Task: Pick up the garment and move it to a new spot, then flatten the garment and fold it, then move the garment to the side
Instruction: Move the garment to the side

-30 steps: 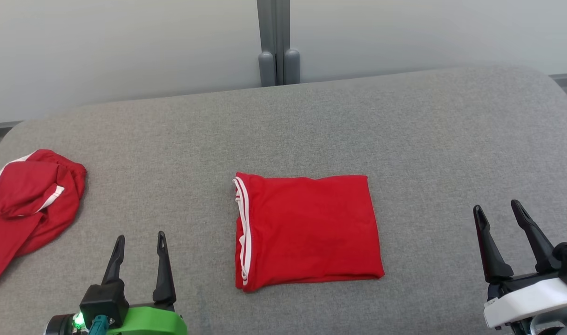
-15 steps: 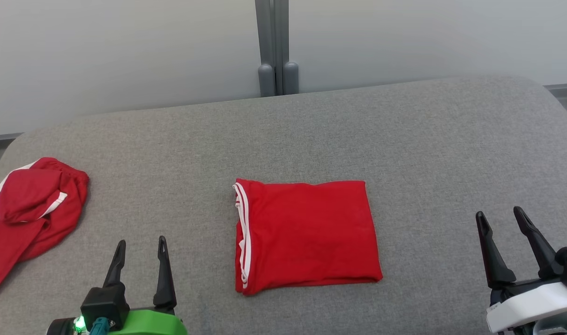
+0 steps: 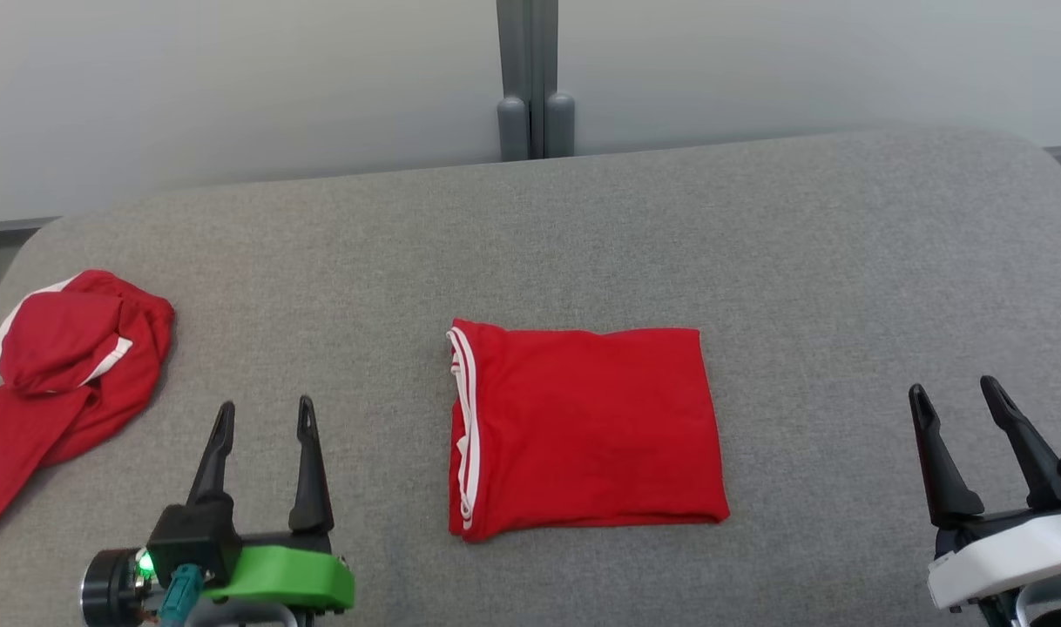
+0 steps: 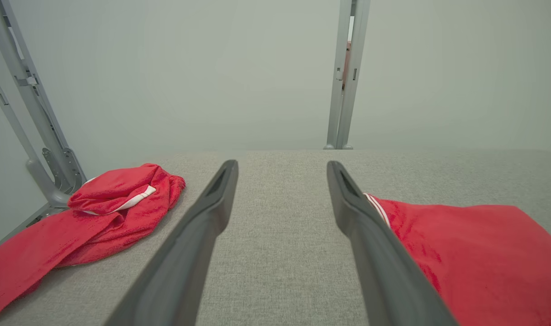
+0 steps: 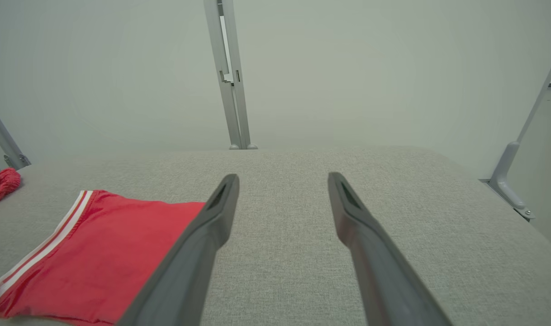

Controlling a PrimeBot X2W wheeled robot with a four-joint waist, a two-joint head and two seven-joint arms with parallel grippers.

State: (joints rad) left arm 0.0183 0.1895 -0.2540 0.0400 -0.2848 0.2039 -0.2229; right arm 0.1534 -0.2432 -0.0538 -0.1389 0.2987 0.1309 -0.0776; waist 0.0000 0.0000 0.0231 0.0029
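Note:
The garment (image 3: 587, 431) is red with white stripes along its left edge. It lies folded into a neat rectangle in the middle of the grey padded surface (image 3: 583, 235). My left gripper (image 3: 263, 407) stands open to the garment's left, apart from it, with nothing between its fingers. My right gripper (image 3: 955, 388) stands open well to the garment's right, also holding nothing. In the left wrist view the garment (image 4: 474, 253) lies just right of my open gripper (image 4: 282, 166). In the right wrist view the garment (image 5: 99, 253) lies left of my open gripper (image 5: 283, 176).
A second red garment (image 3: 69, 348) lies crumpled at the surface's far left edge, also seen as the bunched red cloth (image 4: 108, 203) in the left wrist view. A grey post (image 3: 535, 96) rises behind the surface against a pale wall. The surface's corners are rounded.
The whole head picture has shifted a little, so the camera moved. The folded garment lies as before, and both grippers stay open in much the same places.

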